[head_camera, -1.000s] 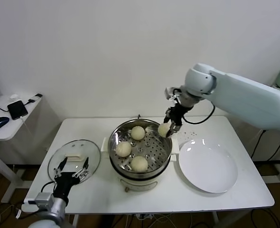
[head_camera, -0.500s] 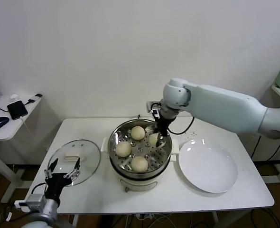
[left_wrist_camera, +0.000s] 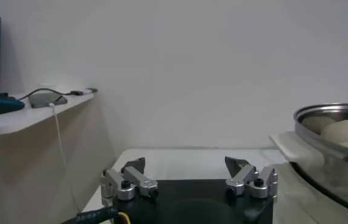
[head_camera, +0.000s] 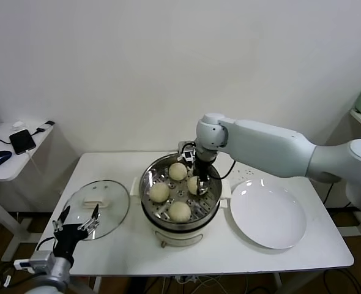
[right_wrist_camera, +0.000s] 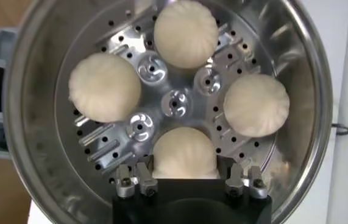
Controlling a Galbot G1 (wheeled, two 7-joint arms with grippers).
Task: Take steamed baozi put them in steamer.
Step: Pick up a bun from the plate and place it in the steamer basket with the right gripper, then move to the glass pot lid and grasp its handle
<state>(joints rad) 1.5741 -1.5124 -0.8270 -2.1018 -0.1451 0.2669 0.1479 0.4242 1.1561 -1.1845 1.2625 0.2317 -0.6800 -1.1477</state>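
The steamer point(head_camera: 146, 195) stands mid-table, its perforated tray point(right_wrist_camera: 175, 102) holding several cream-white baozi. Three lie free point(head_camera: 178, 171) point(head_camera: 160, 192) point(head_camera: 180, 211). My right gripper point(head_camera: 199, 186) reaches down into the pot at its right side. In the right wrist view a fourth baozi point(right_wrist_camera: 184, 151) rests on the tray between the fingers of that gripper point(right_wrist_camera: 184, 158), whose jaws stand parted along its two sides. My left gripper point(head_camera: 76, 222) hangs open and empty point(left_wrist_camera: 184, 163) low at the table's front left corner.
A round glass lid point(head_camera: 96, 205) with a cream handle lies left of the steamer. A flat white plate point(head_camera: 268, 215) sits to its right. A side table point(head_camera: 9, 160) at far left carries a phone and a mouse.
My right gripper carried the baozi from above the steamer's right rim down onto the tray, and its jaws have widened around it. The left gripper shifted slightly left.
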